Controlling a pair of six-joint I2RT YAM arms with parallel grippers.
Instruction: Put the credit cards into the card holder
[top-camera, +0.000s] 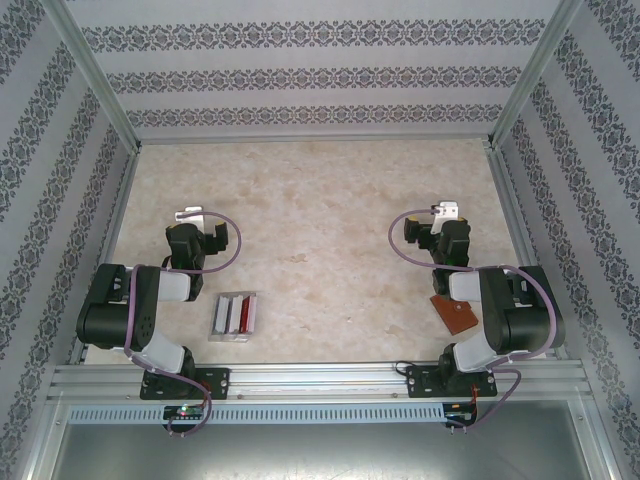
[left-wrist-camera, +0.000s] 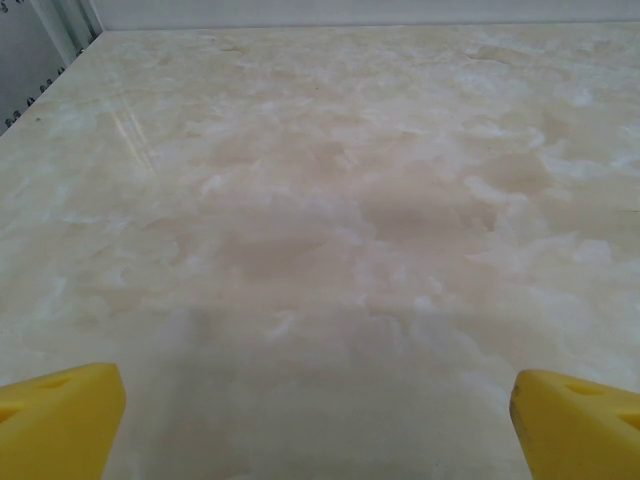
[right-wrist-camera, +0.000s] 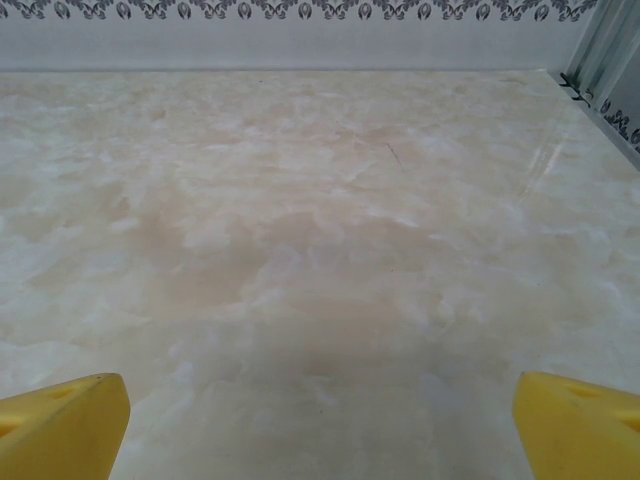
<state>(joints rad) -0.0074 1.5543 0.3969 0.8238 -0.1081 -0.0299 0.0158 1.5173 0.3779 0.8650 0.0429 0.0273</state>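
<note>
Marbled table (top-camera: 320, 190), left gripper (top-camera: 190, 214) and right gripper (top-camera: 447, 210) both spread wide and empty, credit cards (top-camera: 235, 317) standing in a clear rack by the left arm, card holder (top-camera: 453, 314) against the right arm (contents not discernible), the 2 well apart

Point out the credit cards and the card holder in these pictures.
credit cards (top-camera: 236, 317), top external view, middle of the group.
card holder (top-camera: 457, 316), top external view, middle of its visible brown face.
</note>
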